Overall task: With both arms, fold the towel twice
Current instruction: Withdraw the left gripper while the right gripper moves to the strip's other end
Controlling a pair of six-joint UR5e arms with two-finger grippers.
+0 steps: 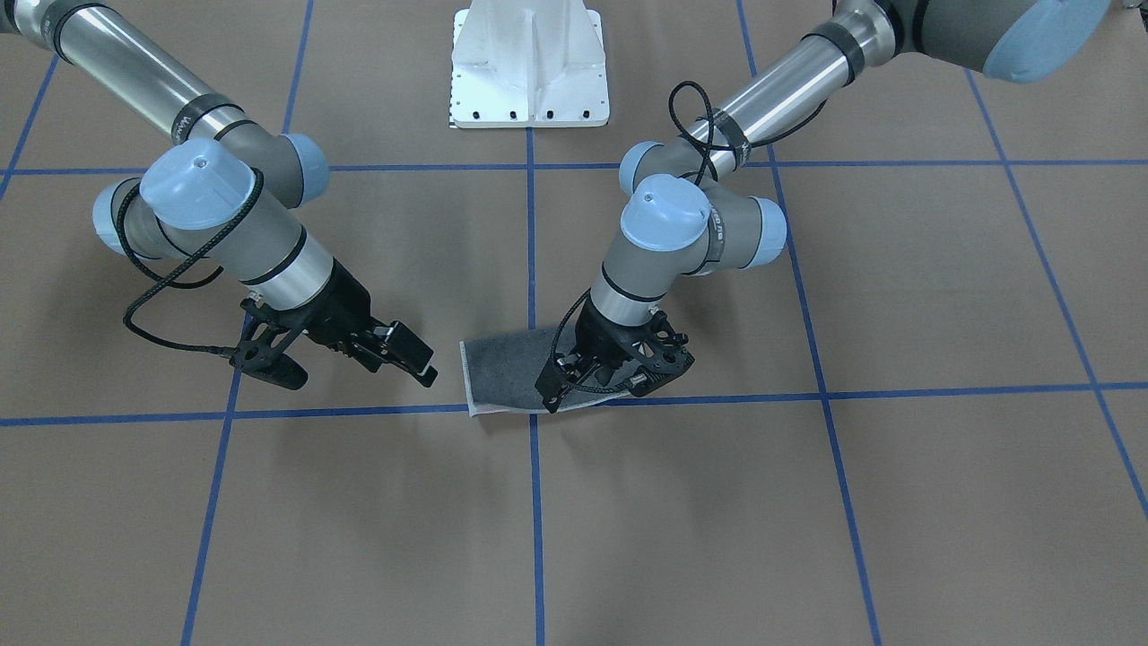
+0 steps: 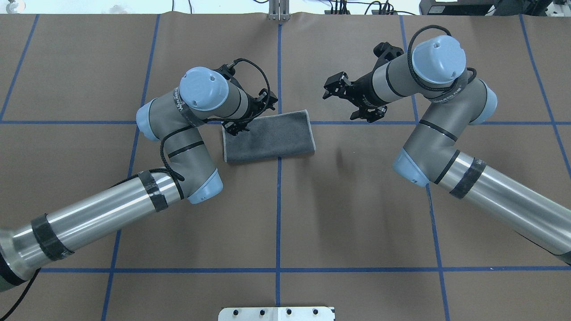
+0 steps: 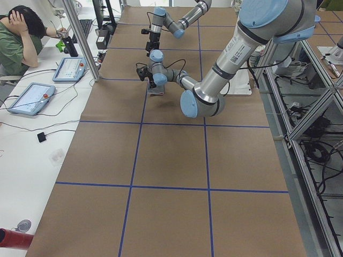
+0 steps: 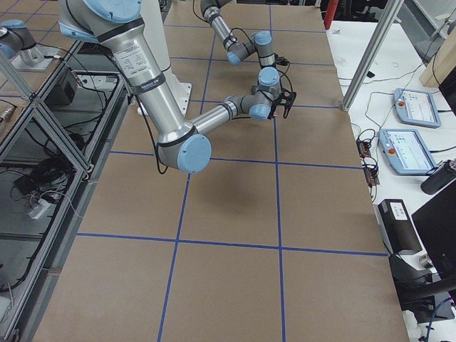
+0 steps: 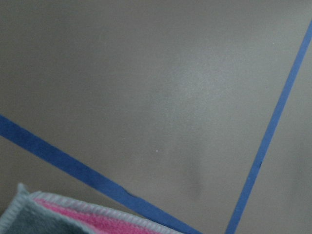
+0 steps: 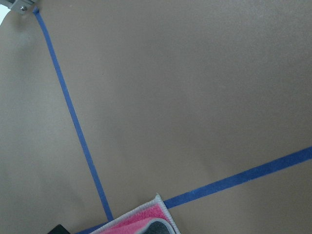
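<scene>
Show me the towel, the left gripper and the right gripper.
towel (image 2: 270, 137), overhead view, middle of grey face.
left gripper (image 1: 594, 393), front-facing view, between its fingertips.
right gripper (image 2: 342, 103), overhead view, between its fingertips.

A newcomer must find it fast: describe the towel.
On the brown table with its blue tape grid, look near the middle, where two lines cross beside the left gripper. The towel lies there: the only cloth, a dark grey folded rectangle with a light stitched border.

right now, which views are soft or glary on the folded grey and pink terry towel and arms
Left wrist view: folded grey-and-pink terry towel corner blurred; right wrist view: its corner sharper; overhead view: glare streak on left arm's silver tube, towel evenly lit.
</scene>
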